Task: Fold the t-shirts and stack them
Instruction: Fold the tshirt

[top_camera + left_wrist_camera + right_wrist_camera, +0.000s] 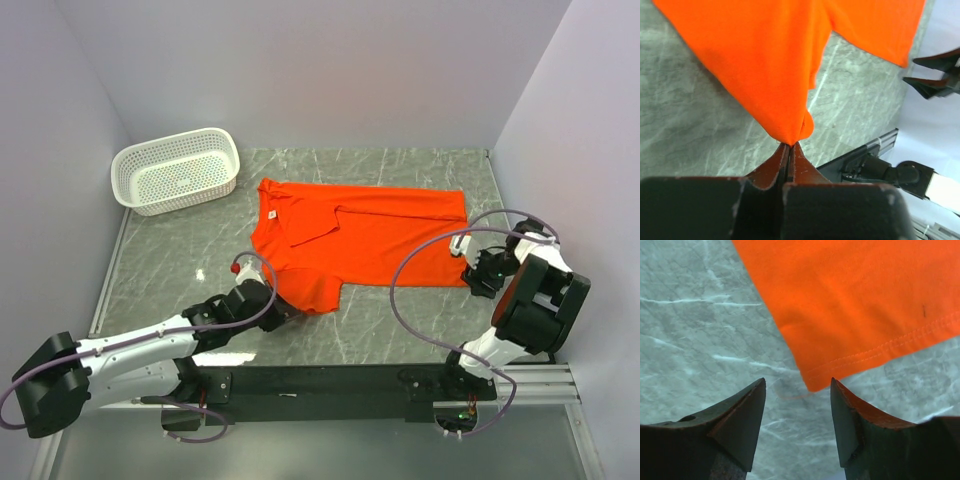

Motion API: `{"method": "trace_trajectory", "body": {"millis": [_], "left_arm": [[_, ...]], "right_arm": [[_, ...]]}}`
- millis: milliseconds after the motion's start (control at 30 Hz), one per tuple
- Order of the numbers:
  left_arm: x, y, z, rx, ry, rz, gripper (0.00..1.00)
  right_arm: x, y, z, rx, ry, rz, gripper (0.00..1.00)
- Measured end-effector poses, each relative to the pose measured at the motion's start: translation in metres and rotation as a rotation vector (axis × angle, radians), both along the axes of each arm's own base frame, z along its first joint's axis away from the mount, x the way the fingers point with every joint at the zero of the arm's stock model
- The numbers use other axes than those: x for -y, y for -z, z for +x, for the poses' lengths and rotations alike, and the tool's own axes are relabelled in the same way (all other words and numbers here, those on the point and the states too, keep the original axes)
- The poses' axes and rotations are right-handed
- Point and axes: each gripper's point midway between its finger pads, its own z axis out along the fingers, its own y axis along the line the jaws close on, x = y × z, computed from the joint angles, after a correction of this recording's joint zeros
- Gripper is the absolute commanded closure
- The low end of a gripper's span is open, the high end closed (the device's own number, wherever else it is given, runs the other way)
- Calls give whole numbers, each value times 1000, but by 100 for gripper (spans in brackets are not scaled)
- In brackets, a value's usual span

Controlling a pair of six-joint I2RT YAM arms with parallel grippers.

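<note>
1. At far left, basket [177, 170] is sitting on table [160, 260], apart from shirt [370, 235].
2. Left gripper [789, 146] is pinching shirt's near edge, jaws fully closed on cloth.
3. Shirt is lying spread mid-table.
4. Right gripper [797, 382] is hovering at shirt's right corner, jaws partly apart, holding nothing.

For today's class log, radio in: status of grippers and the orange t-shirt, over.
Left gripper shut on t-shirt. Right gripper open at its hem corner, no grip. White basket far left, apart from the cloth.
</note>
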Motion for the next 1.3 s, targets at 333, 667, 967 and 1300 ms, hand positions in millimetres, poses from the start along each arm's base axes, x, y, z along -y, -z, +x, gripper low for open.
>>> {"method": "trace_trajectory", "body": {"millis": [333,667,967,1300], "left_arm": [[0,-19,2,74,22,-28,100],[-3,-15,9,82,23,3,100],[-4,-36,18,117,5,-8,100],[-14,-68,43,169,-64,-62,100]], "right_arm": [[-5,18,3,38,-93,-22,42],[-3,20,16,57,-105,-58,90],[-7,16,17,66,-111,-35,100],[-15,-22,47,173,-36,51,100]]}}
